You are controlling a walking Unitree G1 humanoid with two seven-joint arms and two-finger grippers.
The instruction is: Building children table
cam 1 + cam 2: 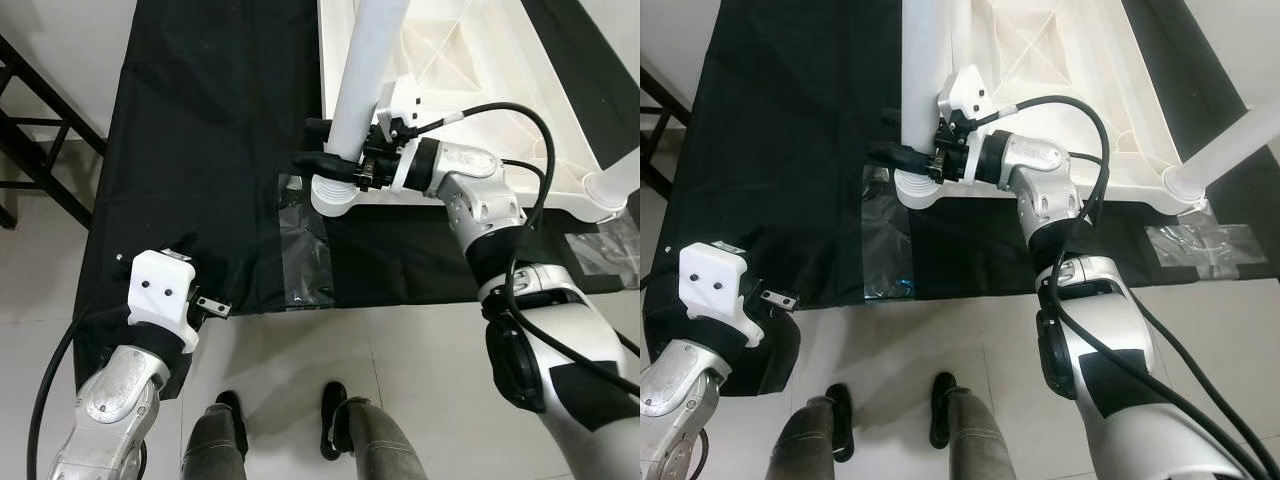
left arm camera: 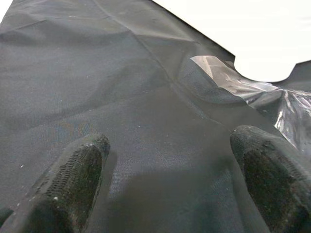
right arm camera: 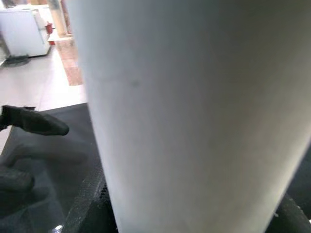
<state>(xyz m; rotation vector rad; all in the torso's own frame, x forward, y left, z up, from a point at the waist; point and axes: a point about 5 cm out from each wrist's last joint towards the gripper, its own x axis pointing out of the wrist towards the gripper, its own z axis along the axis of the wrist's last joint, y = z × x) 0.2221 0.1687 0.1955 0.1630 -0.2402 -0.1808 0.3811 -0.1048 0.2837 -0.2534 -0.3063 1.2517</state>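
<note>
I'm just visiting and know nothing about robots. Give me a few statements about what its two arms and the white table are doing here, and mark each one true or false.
1. The right gripper is clamped around a white table leg. True.
2. The table top stands upright, ready for use. False: it lies upside down on the black cloth, ribbed underside showing.
3. The left gripper is holding a table leg. False: its fingers are spread open over the cloth, holding nothing.
4. Clear tape sticks on the cloth near the table's corner. True.
5. A second leg is fitted at another corner. True.
</note>
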